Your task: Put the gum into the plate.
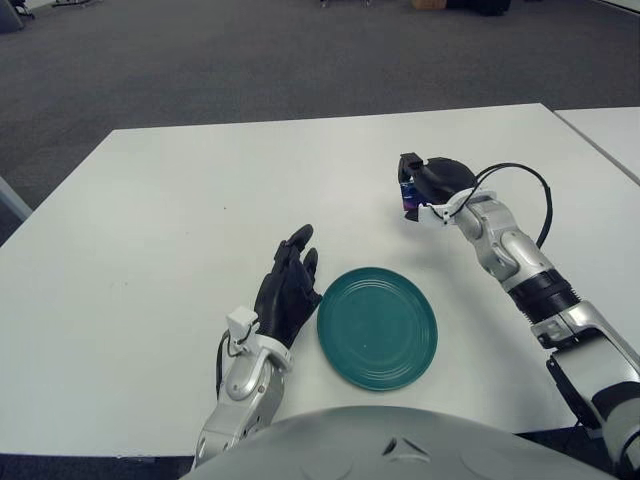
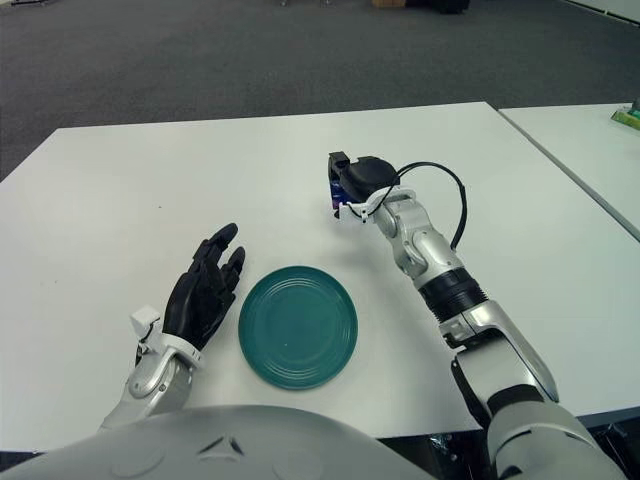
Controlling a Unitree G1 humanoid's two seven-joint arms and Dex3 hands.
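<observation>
White smooth table [image 1: 150, 220]: right hand [image 1: 425, 185] grips small gum [image 1: 407, 194] beyond round plate [image 1: 377, 327].

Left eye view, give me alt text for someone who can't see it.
The robot's right hand is closed around a small blue gum container over a white table, beyond an empty green plate. Its left hand shows open, just left of the plate.

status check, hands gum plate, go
Right hand closed on the gum, beyond the plate's far right side. Left hand open, idle left of the green plate. Plate holds nothing; nothing between gum and plate.
</observation>
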